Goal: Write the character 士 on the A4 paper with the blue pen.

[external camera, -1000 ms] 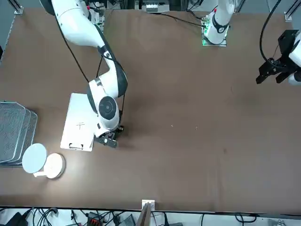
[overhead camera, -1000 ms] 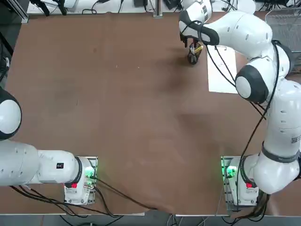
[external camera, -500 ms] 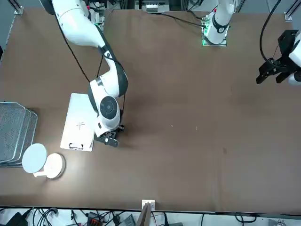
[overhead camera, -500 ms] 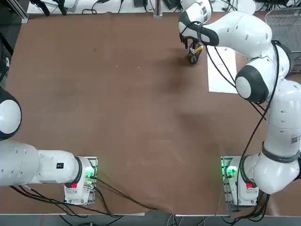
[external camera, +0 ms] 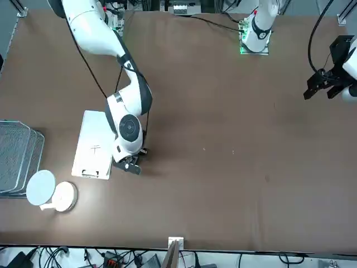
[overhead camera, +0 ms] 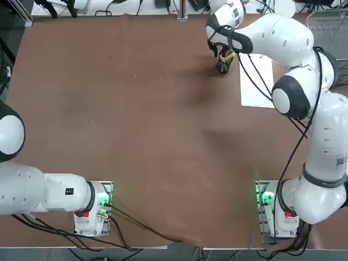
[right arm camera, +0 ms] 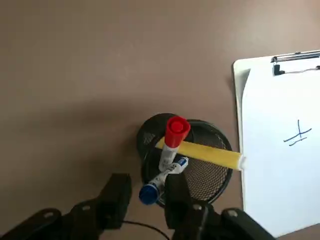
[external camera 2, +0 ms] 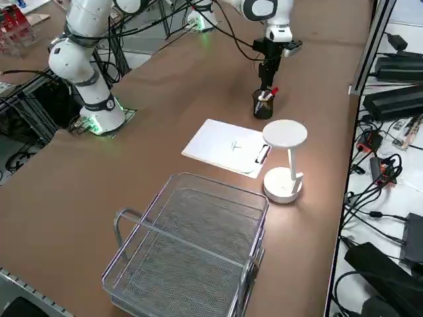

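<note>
Over the last second your right gripper [right arm camera: 146, 192] stayed where it was above the cup [right arm camera: 212, 172], and only its fingers [right arm camera: 119, 194] moved, drawing in from a wider stance to a narrow one. They stood either side of the capped end of the blue pen [right arm camera: 161, 181], with a thin gap left on each side as far as the wrist view showed, so you had not yet pinched it. You were probably midway through the pick-up, with the pen correctly lined up between the jaws and the writing not yet begun. The blue pen leaned in the cup directly under the hand, its dark blue cap tilted up toward the fingers and its pale barrel running down into the mesh. The red pen [right arm camera: 172, 136] stood just beyond it, touching or nearly so, and the yellow pen [right arm camera: 205, 153] lay slanted across the rim further out, so a clean lift probably needed care not to drag either one. The paper [right arm camera: 280, 165] lay flat off to one side of the hand, near the cup but apart from it, clipped at one short edge [right arm camera: 295, 57] and already carrying a small thin cross-like mark.
</note>
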### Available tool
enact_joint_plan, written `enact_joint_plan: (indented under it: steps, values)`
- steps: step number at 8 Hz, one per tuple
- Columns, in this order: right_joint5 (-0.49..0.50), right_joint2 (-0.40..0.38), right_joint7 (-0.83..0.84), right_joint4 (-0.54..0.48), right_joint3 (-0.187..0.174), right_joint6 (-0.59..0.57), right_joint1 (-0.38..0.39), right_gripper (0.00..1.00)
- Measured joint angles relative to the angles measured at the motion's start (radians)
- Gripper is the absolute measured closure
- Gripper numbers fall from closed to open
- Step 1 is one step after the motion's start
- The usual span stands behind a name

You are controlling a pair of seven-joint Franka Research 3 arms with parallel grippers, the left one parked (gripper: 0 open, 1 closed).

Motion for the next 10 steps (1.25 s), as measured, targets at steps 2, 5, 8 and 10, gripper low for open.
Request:
enact_joint_plan:
  steps: [2, 5, 8, 10]
  values:
    - [-0.009, 0.0, 0.0, -0.001, 0.0, 0.0, 0.0, 0.64]
    - [-0.011, 0.0, 0.0, -0.001, 0.0, 0.0, 0.0, 0.7]
    - [-0.026, -0.008, 0.0, 0.005, 0.0, -0.007, 0.0, 0.78]
    - [-0.026, -0.014, 0.0, 0.005, 0.0, -0.009, 0.0, 0.8]
